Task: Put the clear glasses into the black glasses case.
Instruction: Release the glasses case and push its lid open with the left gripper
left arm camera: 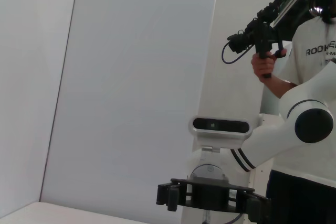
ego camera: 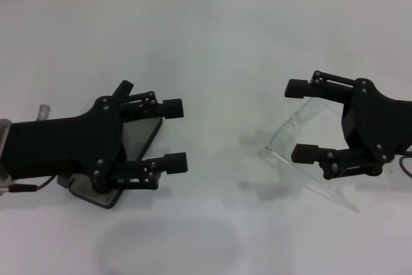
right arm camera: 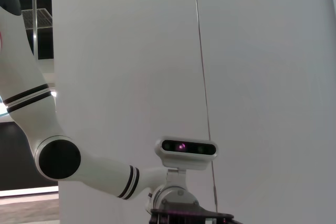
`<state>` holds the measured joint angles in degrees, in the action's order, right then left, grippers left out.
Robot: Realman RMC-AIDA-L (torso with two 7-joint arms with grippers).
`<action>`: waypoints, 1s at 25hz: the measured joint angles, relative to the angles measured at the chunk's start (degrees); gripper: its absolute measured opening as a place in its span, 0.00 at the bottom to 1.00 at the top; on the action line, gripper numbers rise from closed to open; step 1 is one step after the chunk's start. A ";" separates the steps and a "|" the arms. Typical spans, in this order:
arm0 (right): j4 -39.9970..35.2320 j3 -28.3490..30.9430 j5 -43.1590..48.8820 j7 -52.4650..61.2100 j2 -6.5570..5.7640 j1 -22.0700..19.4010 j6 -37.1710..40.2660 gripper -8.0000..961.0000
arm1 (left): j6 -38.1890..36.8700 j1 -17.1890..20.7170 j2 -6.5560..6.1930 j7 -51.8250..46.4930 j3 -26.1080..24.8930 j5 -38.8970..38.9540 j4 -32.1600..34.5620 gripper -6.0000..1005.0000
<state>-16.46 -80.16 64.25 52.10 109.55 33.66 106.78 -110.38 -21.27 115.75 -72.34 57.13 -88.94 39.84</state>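
Lying on the table well below the right gripper, the clear glasses rest ungrasped

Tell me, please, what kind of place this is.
Probably a robot lab or data-collection room. A plain white table stands against white wall panels; two black grippers, left and right, work over it; and a person holding a handheld device stands nearby.
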 joint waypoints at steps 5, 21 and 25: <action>-0.14 -0.06 0.00 -0.68 0.05 0.00 0.43 0.92 | 1.08 0.00 0.08 0.01 0.00 -0.01 -0.64 0.79; -0.38 13.93 -0.16 -0.45 -2.49 -8.07 -0.37 0.92 | 10.01 1.04 3.46 -26.09 -7.62 -5.41 27.63 0.78; -0.53 21.79 -0.23 -0.21 -3.34 -12.53 2.71 0.92 | 15.47 0.72 3.84 -41.14 -4.96 -16.42 40.54 0.78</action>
<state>-16.99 -58.37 64.01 51.89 106.21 21.13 109.48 -94.91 -20.55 119.59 -113.48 52.17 -105.36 80.38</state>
